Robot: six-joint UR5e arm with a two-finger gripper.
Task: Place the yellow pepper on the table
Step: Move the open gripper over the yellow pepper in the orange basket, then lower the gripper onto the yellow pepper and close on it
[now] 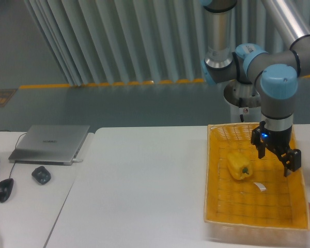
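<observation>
The yellow pepper (239,165) lies inside a yellow woven basket (217,206) on the right side of the white table (139,191). My gripper (275,158) hangs over the basket just right of the pepper, well above it and not touching it. Its two dark fingers stand apart with nothing between them, so it is open.
A small white tag (259,186) lies on the basket floor near the pepper. On the neighbouring desk to the left are a closed laptop (50,143), a small dark object (41,175) and a mouse (4,189). The arm's base (243,98) stands behind the basket.
</observation>
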